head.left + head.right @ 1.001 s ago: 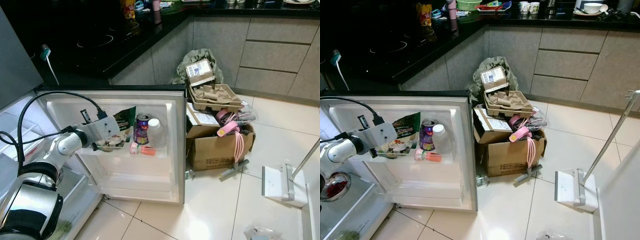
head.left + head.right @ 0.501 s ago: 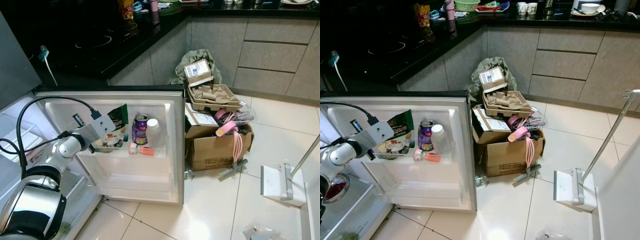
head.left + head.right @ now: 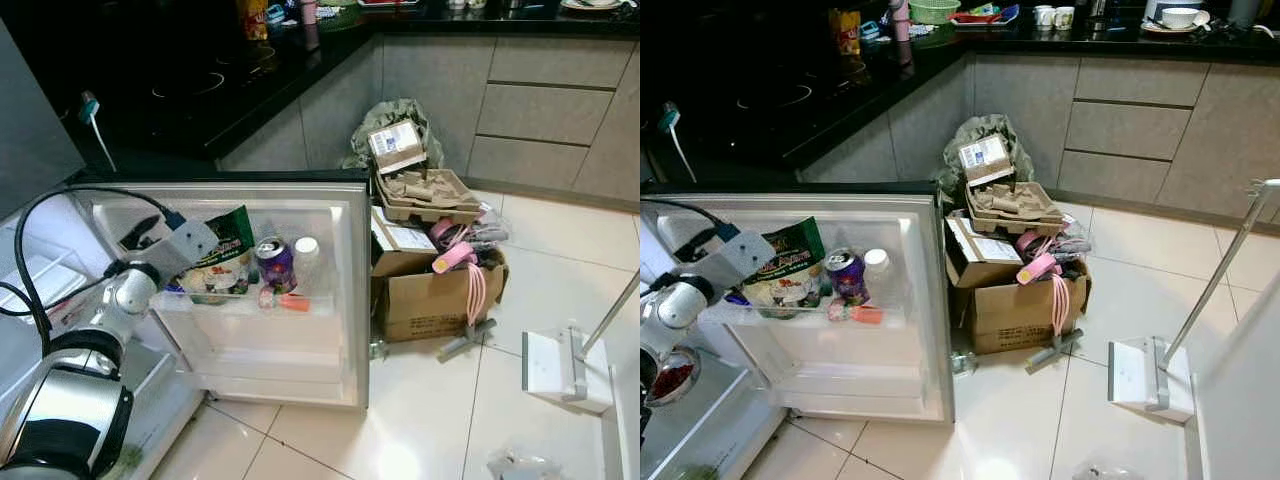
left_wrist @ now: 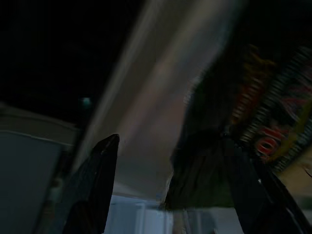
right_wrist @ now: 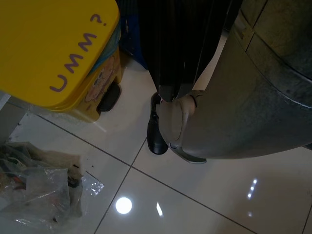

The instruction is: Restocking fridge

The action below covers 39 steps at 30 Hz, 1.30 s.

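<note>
The small fridge's open door (image 3: pixel 330 330) faces me, and its shelf holds a green snack bag (image 3: pixel 232 232), a purple can (image 3: pixel 272 262) leaning left, a white bottle (image 3: pixel 305 262) and a small pink bottle (image 3: pixel 284 298) on its side. My left gripper (image 3: pixel 143 232) is at the shelf's left end, beside the snack bag. In the left wrist view its fingers (image 4: pixel 100 180) stand wide apart, open, with the snack bag (image 4: pixel 265 112) by one finger. The right arm hangs idle.
A cardboard box (image 3: pixel 430 300) heaped with egg trays and pink items stands right of the door. A white floor tool (image 3: pixel 565 370) lies on the tiles further right. The black counter (image 3: pixel 200 90) runs behind. A yellow bin (image 5: pixel 53 53) stands near my right side.
My left gripper has stayed at the left end of the door shelf. The purple can, upright before, now leans left. The snack bag has shifted a little.
</note>
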Available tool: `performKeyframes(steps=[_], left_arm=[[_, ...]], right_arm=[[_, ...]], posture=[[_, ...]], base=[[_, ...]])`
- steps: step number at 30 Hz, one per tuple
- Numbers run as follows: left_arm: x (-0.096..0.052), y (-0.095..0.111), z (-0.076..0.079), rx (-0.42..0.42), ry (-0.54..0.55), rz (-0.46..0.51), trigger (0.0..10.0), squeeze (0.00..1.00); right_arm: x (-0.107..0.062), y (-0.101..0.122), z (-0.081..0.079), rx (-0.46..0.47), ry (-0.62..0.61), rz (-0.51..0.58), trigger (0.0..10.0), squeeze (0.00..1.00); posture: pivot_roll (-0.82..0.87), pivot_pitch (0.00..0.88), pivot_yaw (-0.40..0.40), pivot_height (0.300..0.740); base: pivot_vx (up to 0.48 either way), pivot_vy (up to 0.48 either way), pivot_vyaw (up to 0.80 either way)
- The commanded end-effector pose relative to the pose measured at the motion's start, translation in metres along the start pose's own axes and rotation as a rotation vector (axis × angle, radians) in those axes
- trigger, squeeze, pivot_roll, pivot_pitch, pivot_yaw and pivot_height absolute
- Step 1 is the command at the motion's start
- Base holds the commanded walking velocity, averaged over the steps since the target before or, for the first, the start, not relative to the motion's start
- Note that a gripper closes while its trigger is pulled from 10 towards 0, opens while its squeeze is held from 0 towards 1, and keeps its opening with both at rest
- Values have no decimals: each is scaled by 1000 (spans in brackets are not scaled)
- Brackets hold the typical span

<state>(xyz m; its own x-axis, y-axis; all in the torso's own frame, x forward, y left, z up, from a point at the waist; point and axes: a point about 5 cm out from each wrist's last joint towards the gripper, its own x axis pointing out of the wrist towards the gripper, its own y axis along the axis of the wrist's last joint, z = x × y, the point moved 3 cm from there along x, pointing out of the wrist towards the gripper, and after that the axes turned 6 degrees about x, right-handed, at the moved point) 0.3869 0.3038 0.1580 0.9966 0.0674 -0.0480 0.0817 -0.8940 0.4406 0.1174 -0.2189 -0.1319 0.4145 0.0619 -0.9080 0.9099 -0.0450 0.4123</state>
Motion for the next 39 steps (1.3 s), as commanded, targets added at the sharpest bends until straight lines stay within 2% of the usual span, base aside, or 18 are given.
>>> performKeyframes(steps=[1, 6, 10, 14, 17, 22, 25, 26, 28, 29, 30, 33, 34, 35, 36, 37, 38, 39], left_arm=[[-1, -4, -26, -14, 78, -1, 10000, 0], [0, 9, -33, -184, 42, 109, 10000, 0], [-2, 19, -31, -196, -14, 193, 10000, 0], [-3, 20, -31, -188, -18, 205, 10000, 0], [-6, 36, -38, -350, -98, 351, 10000, 0], [-11, 51, -41, -457, -193, 491, 10000, 0], [-26, 66, -31, -522, -430, 660, 10000, 0], [-26, 66, -31, -522, -430, 660, 10000, 0], [-37, 73, -23, -575, -592, 737, 10000, 0], [-37, 73, -23, -575, -592, 737, 10000, 0], [-46, 75, -13, -579, -699, 766, 10000, 0], [-53, 75, -4, -576, -784, 781, 10000, 0], [-61, 73, 10, -565, -877, 776, 10000, 0], [-61, 73, 10, -565, -877, 776, 10000, 0], [-69, 70, 25, -555, -977, 768, 10000, 0], [-69, 70, 25, -555, -977, 768, 10000, 0], [-78, 64, 45, -546, -1074, 734, 10000, 0], [-78, 64, 45, -546, -1074, 734, 10000, 0]], right_arm=[[0, -16, -12, -26, 46, -59, 10000, 0], [0, -16, -12, -28, 49, -58, 10000, 0], [0, -15, -12, -32, 54, -57, 10000, 0], [0, -15, -12, -33, 55, -57, 10000, 0], [1, -14, -13, -33, 58, -56, 10000, 0], [1, -13, -13, -33, 61, -56, 10000, 0], [0, -15, -13, -31, 64, -59, 10000, 0], [0, -15, -13, -31, 64, -59, 10000, 0], [0, -15, -14, -28, 66, -61, 10000, 0], [0, -15, -14, -28, 66, -61, 10000, 0], [0, -15, -14, -26, 67, -61, 10000, 0], [0, -15, -14, -25, 68, -61, 10000, 0], [0, -15, -14, -24, 69, -61, 10000, 0], [0, -15, -14, -24, 69, -61, 10000, 0], [1, -15, -15, -24, 70, -61, 10000, 0], [1, -15, -15, -24, 70, -61, 10000, 0], [1, -15, -15, -24, 71, -61, 10000, 0], [1, -15, -15, -24, 71, -61, 10000, 0]], posture=[[-83, 0, 51, 740], [-78, 0, 46, 740], [-74, 0, 45, 740], [-74, 0, 45, 740], [-70, 0, 42, 740], [-71, 0, 43, 740], [-69, 0, 42, 740], [-69, 0, 42, 740], [-71, 0, 44, 740], [-71, 0, 44, 740], [-70, 0, 45, 740], [-69, 0, 46, 740], [-67, 0, 45, 740], [-67, 0, 45, 740], [-67, 0, 46, 740], [-67, 0, 46, 740], [-64, 0, 46, 740], [-64, 0, 46, 740]], base=[[0, 0, 0], [0, 0, 0], [0, 0, 0], [0, 0, 0], [0, 0, 0], [0, 0, 0], [0, 0, 0], [0, 0, 0], [0, 0, 0], [0, 0, 0], [0, 0, 0], [0, 0, 0], [0, 0, 0], [0, 0, 0], [0, 0, 0], [0, 0, 0], [0, 0, 0], [0, 0, 0]])
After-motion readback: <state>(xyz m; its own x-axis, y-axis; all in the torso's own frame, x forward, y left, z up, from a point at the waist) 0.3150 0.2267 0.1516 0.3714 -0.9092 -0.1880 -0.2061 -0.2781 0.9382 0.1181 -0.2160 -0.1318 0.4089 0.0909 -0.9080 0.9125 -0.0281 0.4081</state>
